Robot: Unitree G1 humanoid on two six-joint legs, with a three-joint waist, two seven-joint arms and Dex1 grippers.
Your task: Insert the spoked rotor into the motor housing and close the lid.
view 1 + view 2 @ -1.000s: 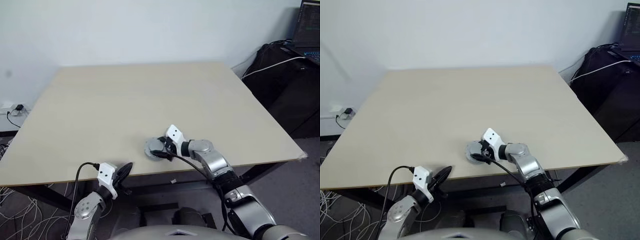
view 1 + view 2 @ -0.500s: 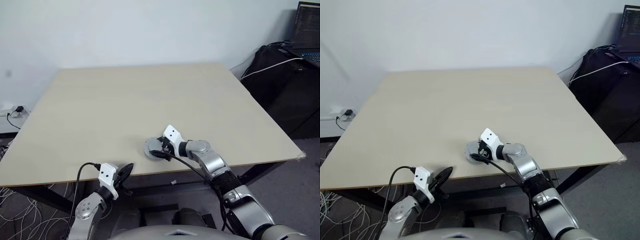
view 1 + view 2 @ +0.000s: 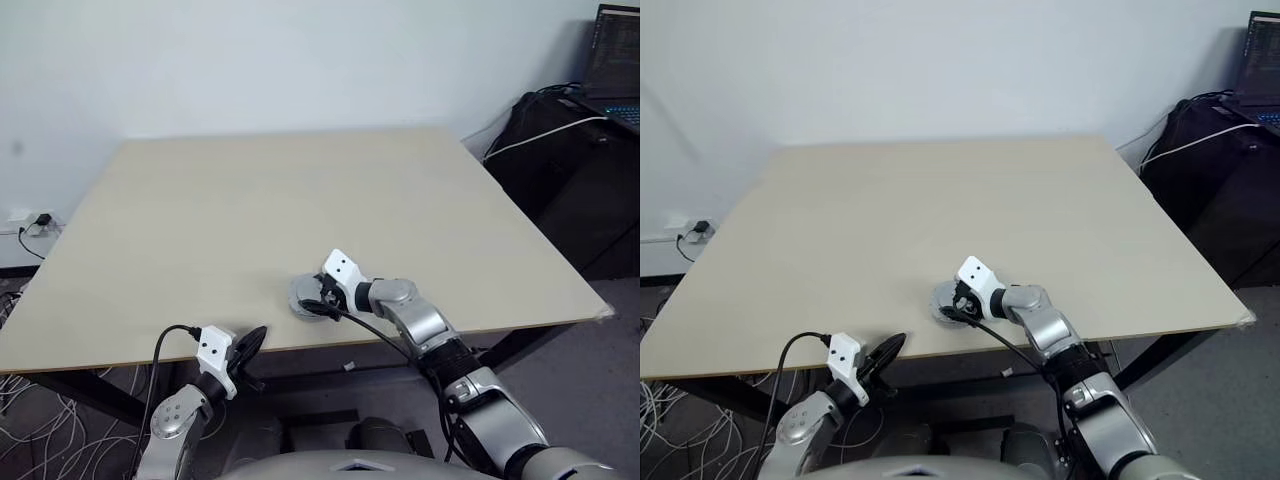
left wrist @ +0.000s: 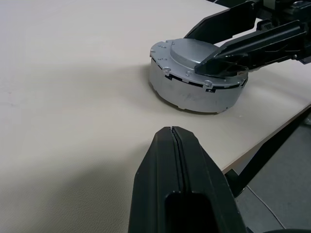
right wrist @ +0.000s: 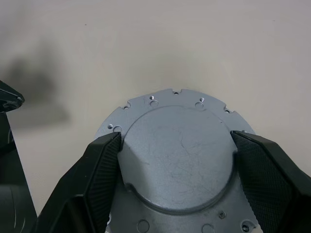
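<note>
Pale wood table (image 3: 250, 200) carries the lid (image 5: 177, 160), seated smooth face up on the motor housing (image 4: 194, 92) near the front edge, and the right end effector (image 5: 176, 160) straddles it from 3 o'clock, fingers (image 5: 104, 165) spread against the raised centre's opposite sides. The left end effector (image 4: 172, 145) waits closed and empty at 8 o'clock, farther off. Right wrist view shows the pads meeting the lid; left wrist view shows lid and housing stacked level from the side.

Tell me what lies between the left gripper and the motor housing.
Nothing: in the left wrist view only bare table runs from the shut left gripper to the lidded motor housing, where the right gripper sits.
</note>
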